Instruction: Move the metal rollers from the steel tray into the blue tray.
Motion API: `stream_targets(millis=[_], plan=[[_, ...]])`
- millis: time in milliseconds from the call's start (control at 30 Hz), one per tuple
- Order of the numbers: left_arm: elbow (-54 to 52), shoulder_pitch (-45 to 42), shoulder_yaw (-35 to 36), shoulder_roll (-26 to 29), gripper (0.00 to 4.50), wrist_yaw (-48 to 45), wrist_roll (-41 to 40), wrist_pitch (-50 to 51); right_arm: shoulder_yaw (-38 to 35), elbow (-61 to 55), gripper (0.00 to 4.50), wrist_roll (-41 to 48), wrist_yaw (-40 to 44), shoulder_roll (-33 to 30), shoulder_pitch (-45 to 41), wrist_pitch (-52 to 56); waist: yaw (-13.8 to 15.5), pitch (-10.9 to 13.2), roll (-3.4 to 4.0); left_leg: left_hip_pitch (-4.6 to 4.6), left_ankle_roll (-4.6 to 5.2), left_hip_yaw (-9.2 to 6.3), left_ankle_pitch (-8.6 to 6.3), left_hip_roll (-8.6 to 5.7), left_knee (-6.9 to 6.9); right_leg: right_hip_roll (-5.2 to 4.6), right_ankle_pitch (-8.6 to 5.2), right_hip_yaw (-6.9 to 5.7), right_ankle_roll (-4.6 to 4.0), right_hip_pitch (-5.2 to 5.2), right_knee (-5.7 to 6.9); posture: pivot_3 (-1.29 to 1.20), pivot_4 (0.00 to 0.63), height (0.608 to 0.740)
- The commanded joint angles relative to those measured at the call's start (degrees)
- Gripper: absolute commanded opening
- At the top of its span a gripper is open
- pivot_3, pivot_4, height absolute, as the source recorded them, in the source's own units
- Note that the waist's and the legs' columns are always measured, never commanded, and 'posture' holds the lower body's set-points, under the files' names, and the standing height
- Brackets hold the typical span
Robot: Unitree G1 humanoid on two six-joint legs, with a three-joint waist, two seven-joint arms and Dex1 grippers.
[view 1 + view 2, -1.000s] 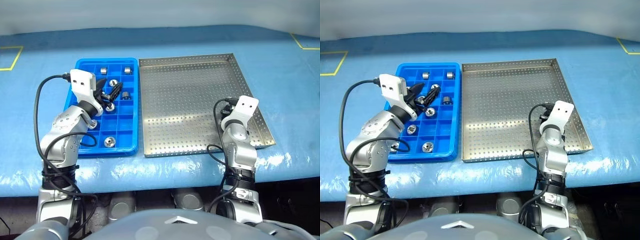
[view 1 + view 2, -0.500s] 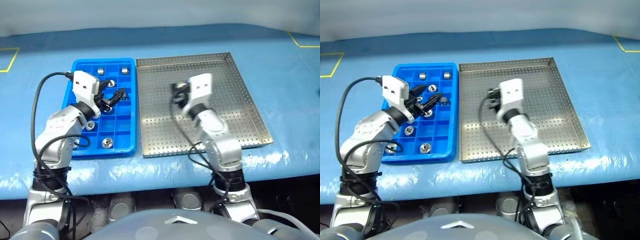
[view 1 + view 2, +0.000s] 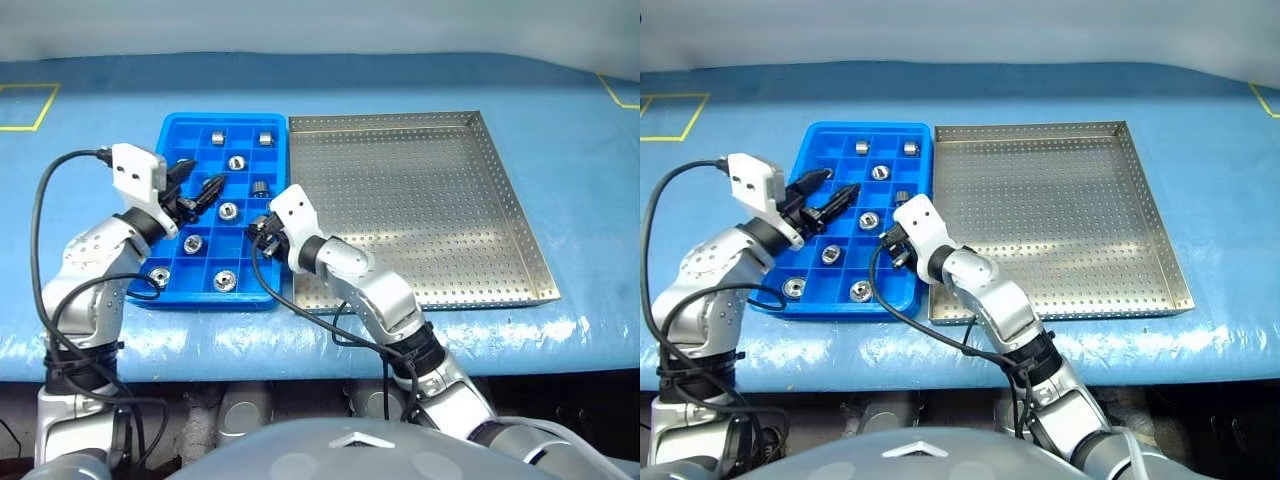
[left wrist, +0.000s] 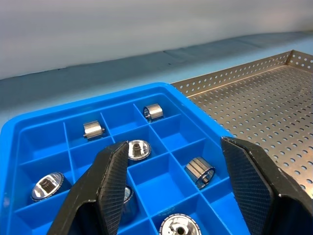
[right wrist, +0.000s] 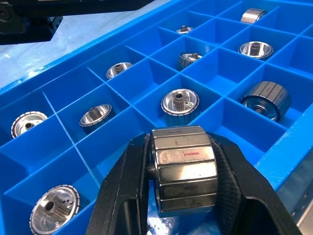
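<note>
The blue tray (image 3: 225, 118) lies left of the steel tray (image 3: 420, 200), side by side. Several metal rollers (image 3: 228, 210) sit one to a compartment in the blue tray (image 5: 146, 73). My right gripper (image 3: 262, 228) hangs low over the blue tray's near right part, just inside its right rim. It is shut on one metal roller (image 5: 185, 176), which is held on its side between the fingers (image 5: 127, 196). My left gripper (image 3: 198, 180) hovers open above the blue tray's left side, nothing between its fingers (image 4: 110, 181).
Both trays rest on a table under a blue cover (image 3: 560, 120), close to its front edge (image 3: 300, 345). Yellow tape marks (image 3: 30, 105) lie at the far left and far right. Black cables loop from both wrists.
My right arm has swung left from the steel tray's near right edge, across that tray, to the blue tray's right side. The left gripper has stayed open over the blue tray.
</note>
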Motion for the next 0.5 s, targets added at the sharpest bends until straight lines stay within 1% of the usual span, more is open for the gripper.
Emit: stream_targets(millis=[33, 67, 133, 233, 367, 433, 500], plan=[[-2.2, -0.7, -0.4, -0.3, 3.29, 0.4, -0.6, 0.3, -0.8, -1.7, 2.28, -0.4, -0.1, 0.0, -0.6, 0.5, 0.0, 0.0, 0.00, 0.02, 0.00, 0.00, 0.00, 0.00, 0.00, 0.00, 0.00, 0.00, 0.00, 0.01, 0.00, 0.00, 0.150, 0.740], [-2.0, -1.0, -0.9, -0.5, 3.29, 0.2, -0.8, 0.4, -1.1, -3.1, 2.67, 0.1, 0.1, 0.1, -0.1, 0.6, 0.0, 0.0, 0.00, 0.03, 0.00, 0.01, 0.00, 0.00, 0.00, 0.00, 0.00, 0.00, 0.01, 0.02, 0.01, 0.00, 0.150, 0.740], [-1.6, -1.6, -2.2, -0.8, 3.29, -0.2, -0.6, 0.5, -1.5, -5.7, 3.26, 0.5, 0.1, 0.1, 0.6, 0.1, 0.0, 0.0, 0.00, 0.02, 0.00, 0.01, 0.00, 0.00, 0.01, 0.00, -0.03, 0.00, 0.05, 0.02, 0.01, 0.00, 0.150, 0.740], [-0.9, -2.6, -4.4, -1.7, 3.29, -0.7, 0.0, 0.1, -3.1, -9.6, 3.26, 0.7, -1.0, -0.2, 2.0, 0.6, 0.1, 0.0, 0.00, -0.01, 0.00, 0.00, 0.00, -0.01, 0.01, 0.00, -0.03, 0.00, 0.05, 0.01, 0.00, -0.04, 0.150, 0.740], [0.1, -3.9, -7.1, -3.8, 3.29, -1.0, 0.6, -0.9, -8.3, -15.6, 3.26, -2.3, -5.1, -2.4, 3.3, -3.5, 0.0, 0.0, 0.00, -0.04, 0.00, 0.01, 0.00, -0.03, 0.02, -0.02, -0.02, 0.00, 0.05, 0.01, -0.01, -0.05, 0.150, 0.740], [-0.2, -4.1, -10.9, -4.2, 3.29, -2.6, 2.1, -1.8, -11.9, -18.3, 3.26, -5.1, -6.6, -6.2, 4.6, -6.9, 0.1, 0.0, -0.01, -0.04, -0.01, 0.02, 0.00, -0.03, 0.04, -0.03, -0.03, 0.01, 0.07, 0.01, -0.01, -0.06, 0.150, 0.740], [-0.1, -4.3, -14.1, -4.6, 3.29, -3.7, 3.2, -2.6, -15.0, -19.9, 3.26, -8.7, -6.6, -13.0, 7.6, -8.9, 0.2, 0.0, 0.01, -0.04, -0.01, 0.01, 0.00, -0.08, 0.03, -0.06, -0.04, 0.01, 0.08, 0.04, -0.04, -0.07, 0.150, 0.740]])
